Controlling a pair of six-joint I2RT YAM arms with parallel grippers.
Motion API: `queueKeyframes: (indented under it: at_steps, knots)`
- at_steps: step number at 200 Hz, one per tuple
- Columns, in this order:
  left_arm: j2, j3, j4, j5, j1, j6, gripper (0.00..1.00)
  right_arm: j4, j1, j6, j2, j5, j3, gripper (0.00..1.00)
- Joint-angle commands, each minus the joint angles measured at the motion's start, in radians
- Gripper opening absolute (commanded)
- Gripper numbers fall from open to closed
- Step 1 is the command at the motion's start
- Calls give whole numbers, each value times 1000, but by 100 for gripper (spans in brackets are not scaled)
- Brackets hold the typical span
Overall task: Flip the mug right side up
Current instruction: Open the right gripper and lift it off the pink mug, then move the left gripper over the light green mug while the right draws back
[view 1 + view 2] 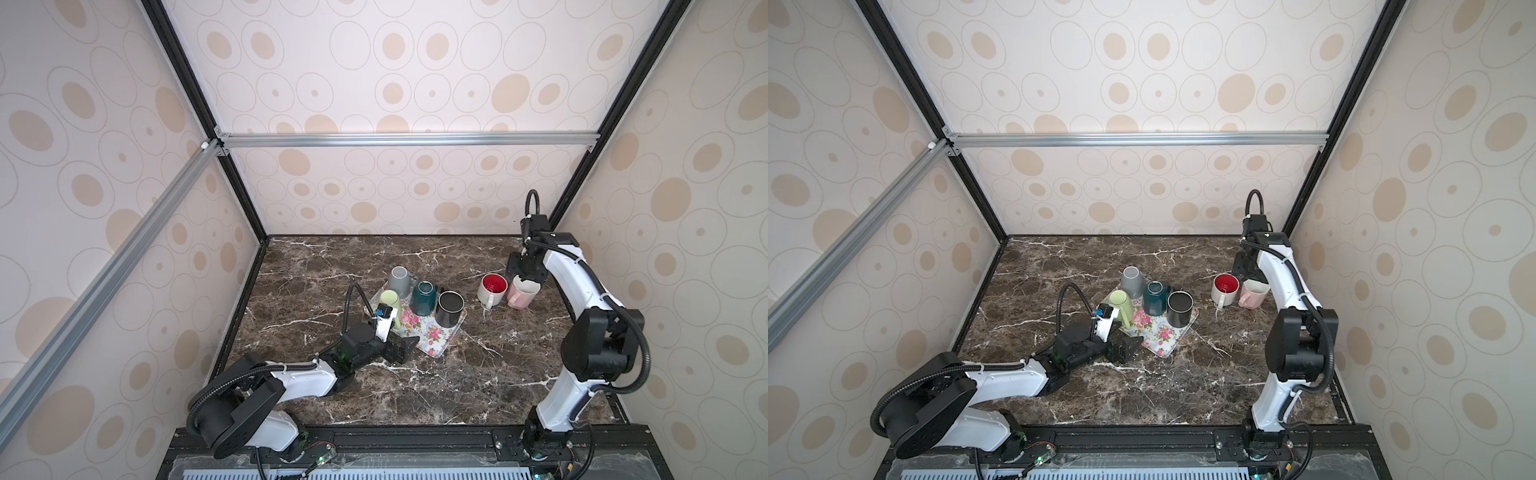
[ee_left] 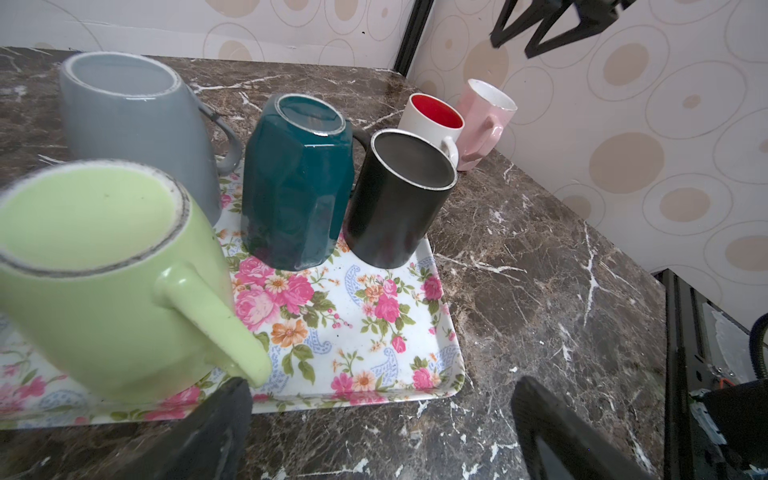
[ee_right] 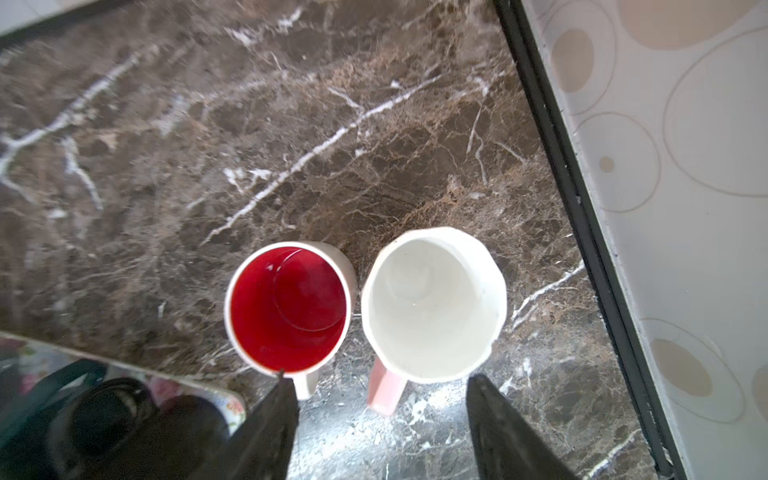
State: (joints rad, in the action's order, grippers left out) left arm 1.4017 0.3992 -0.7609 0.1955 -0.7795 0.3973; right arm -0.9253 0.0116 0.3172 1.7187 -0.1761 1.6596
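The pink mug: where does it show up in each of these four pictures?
Top views: pink mug stands upright on the marble, right of the tray, under the right arm.
Left wrist view: pink mug far off, beside the wall.
Right wrist view: seen from above, white inside, pink handle below.
Shared landmark: the red-lined white mug right beside it.

Four upside-down mugs crowd the far half of the floral tray (image 1: 436, 338), whose near part lies bare. Right, a red-lined mug (image 1: 491, 289) and pink mug (image 1: 523, 296) stand nearly touching; open marble tabletop (image 1: 415, 386) lies nearer.
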Motion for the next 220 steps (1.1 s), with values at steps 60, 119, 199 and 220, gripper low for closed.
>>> queueKeyframes:
  at_steps: [60, 119, 199, 220]
  knots:
    - [-81, 80, 141, -148, -7, 0, 98, 81, -42, 64, -314, 370, -243, 69]
    - [-190, 228, 591, -473, -10, -17, 98, 179, -62, 69, -496, 597, -509, 73]
    - [-191, 321, 792, -446, -11, 177, 98, 215, -175, 39, -640, 583, -677, 76]
    - [-213, 296, 756, -414, -14, 204, 98, 308, -224, 53, -678, 633, -734, 77]
